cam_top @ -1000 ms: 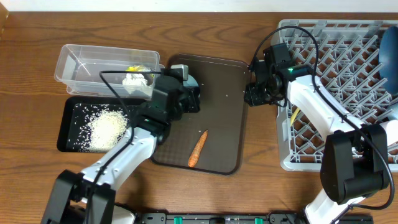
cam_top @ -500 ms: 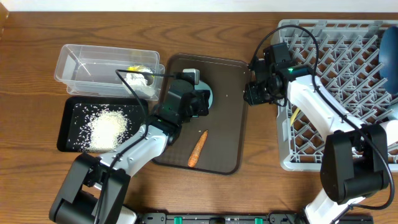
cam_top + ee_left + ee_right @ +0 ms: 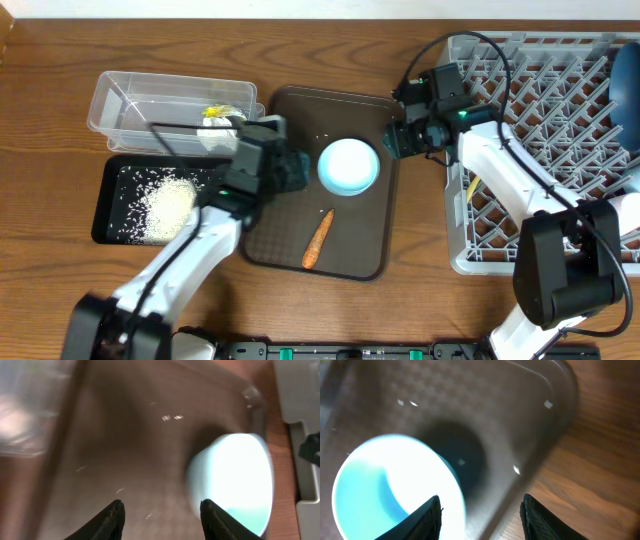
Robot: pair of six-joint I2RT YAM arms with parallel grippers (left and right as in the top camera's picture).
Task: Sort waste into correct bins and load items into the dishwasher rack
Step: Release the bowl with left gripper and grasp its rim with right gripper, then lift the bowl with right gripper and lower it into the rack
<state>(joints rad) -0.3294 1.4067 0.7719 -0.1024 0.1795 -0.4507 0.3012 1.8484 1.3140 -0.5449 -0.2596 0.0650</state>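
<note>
A light-blue cup [image 3: 349, 165] stands mouth-up on the dark brown serving tray [image 3: 370, 250], free of both grippers. My left gripper [image 3: 297, 170] is just left of it, open and empty; in its wrist view the cup [image 3: 235, 480] lies right of the open gripper [image 3: 162, 510]. My right gripper [image 3: 392, 140] hangs open over the tray's right rim, with the cup [image 3: 395, 485] at its lower left. An orange carrot piece [image 3: 318, 238] lies on the tray. Wrappers [image 3: 222, 122] sit in the clear tub [image 3: 130, 110]. Rice [image 3: 165, 205] fills the black tray [image 3: 108, 215].
The light-grey dishwasher rack [image 3: 540, 150] fills the right side, with a dark-blue bowl [image 3: 625, 85] at its far edge and a pale yellow spoon [image 3: 469, 188] near its left wall. Bare wooden table [image 3: 40, 120] lies at the left.
My left gripper opened, let go of the light-blue cup on the brown tray and drew back to the left. The right gripper opened a little wider and edged up.
</note>
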